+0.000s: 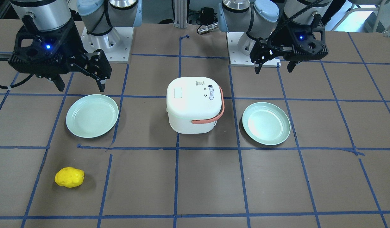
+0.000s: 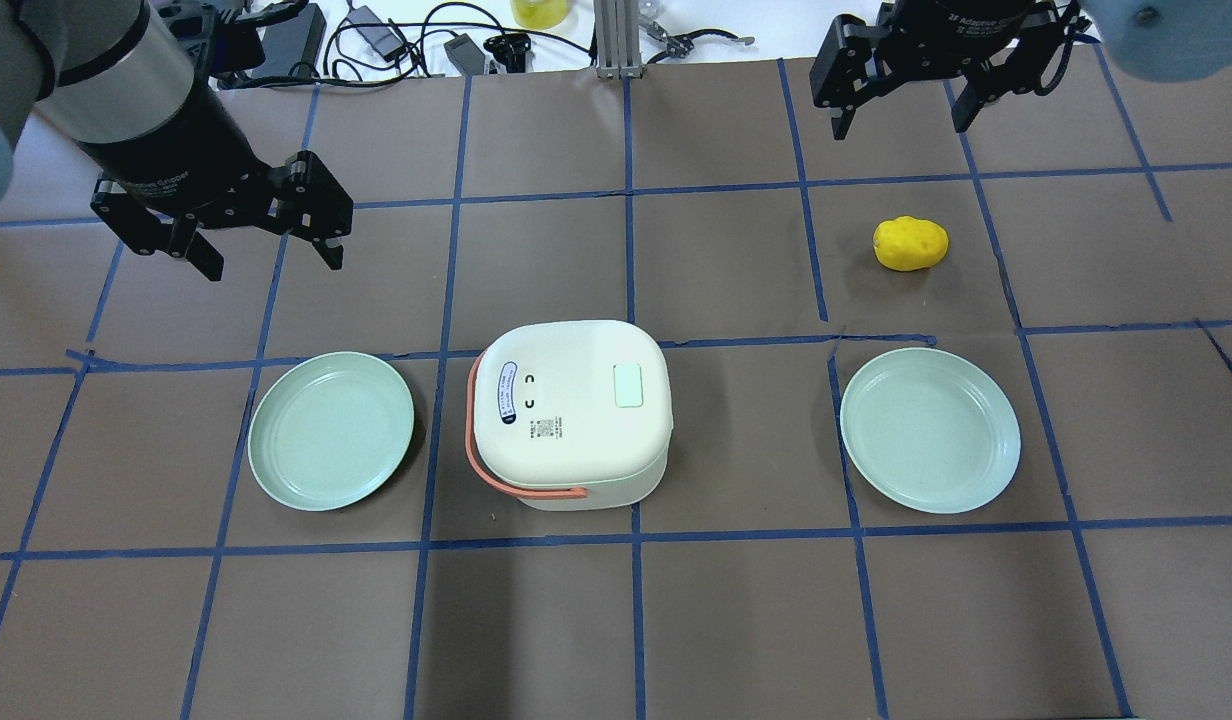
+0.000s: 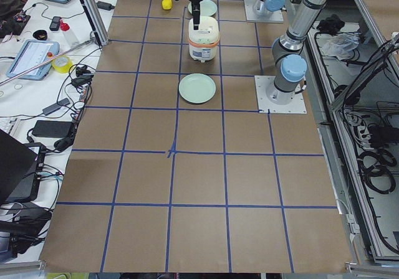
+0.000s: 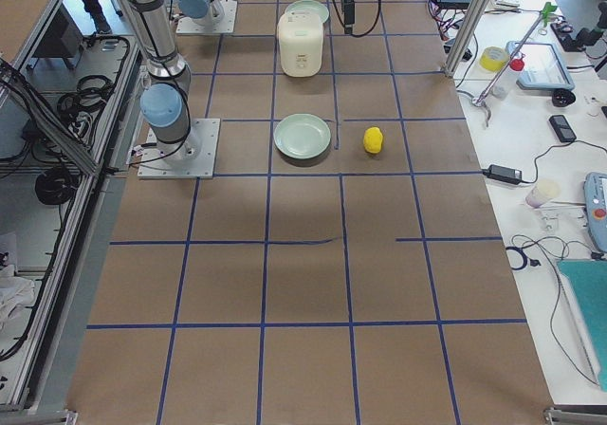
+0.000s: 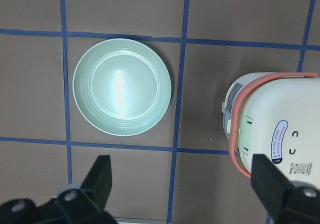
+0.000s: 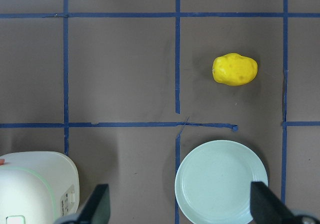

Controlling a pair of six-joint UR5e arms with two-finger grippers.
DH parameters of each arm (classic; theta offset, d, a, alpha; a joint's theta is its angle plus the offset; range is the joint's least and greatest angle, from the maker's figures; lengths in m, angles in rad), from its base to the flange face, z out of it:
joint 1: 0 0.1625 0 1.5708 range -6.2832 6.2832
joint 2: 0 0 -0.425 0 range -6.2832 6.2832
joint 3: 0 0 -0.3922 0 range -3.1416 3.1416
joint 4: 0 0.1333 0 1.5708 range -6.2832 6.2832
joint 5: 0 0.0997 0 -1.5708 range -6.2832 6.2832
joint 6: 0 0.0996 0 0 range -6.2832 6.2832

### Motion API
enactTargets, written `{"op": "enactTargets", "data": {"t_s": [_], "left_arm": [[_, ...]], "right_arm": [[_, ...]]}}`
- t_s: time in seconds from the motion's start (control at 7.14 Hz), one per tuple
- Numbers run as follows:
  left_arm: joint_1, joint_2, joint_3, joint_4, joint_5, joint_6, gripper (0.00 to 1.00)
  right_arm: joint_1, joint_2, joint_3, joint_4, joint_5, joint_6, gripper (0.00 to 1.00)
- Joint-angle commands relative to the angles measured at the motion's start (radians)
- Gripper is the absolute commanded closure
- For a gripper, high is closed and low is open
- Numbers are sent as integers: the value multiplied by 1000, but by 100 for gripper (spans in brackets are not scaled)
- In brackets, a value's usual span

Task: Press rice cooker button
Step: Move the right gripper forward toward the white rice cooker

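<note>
White plastic rice cooker (image 2: pixel 571 415) stands untouched; left tool (image 2: pixel 273 262) and right tool (image 2: pixel 901 125) hang spread. Next: press what seems its pale-green lid button (image 2: pixel 627 385).

1. Bright, even light falls from above. The rice cooker (image 2: pixel 570 415) throws only a soft, short shadow around its base.
2. Faint darker bands lie on the table (image 2: pixel 736 620) on the robot's side of the cooker.
3. White glare washes the plate (image 1: pixel 277 126) on the cooker's left.
4. Far beyond the cooker, an arm joint (image 2: pixel 1176 40) in the overhead view's corner is out of focus.
</note>
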Motion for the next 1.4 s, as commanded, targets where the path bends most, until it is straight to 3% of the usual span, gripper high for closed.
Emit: {"op": "enactTargets", "data": {"t_s": [0.0,0.28,0.42,0.7,0.98,1.26], "left_arm": [[0,0,0,0,0,1,0],[0,0,0,0,0,1,0],[0,0,0,0,0,1,0],[0,0,0,0,0,0,0],[0,0,0,0,0,1,0],[0,0,0,0,0,1,0]], "right_arm": [[3,1,4,0,6,3,0],[10,6,5,0,22,9,0],[10,6,5,2,47,9,13],[12,4,5,11,48,11,19],[67,7,7,92,48,25,50],[137,12,63,98,54,116,66]]}}
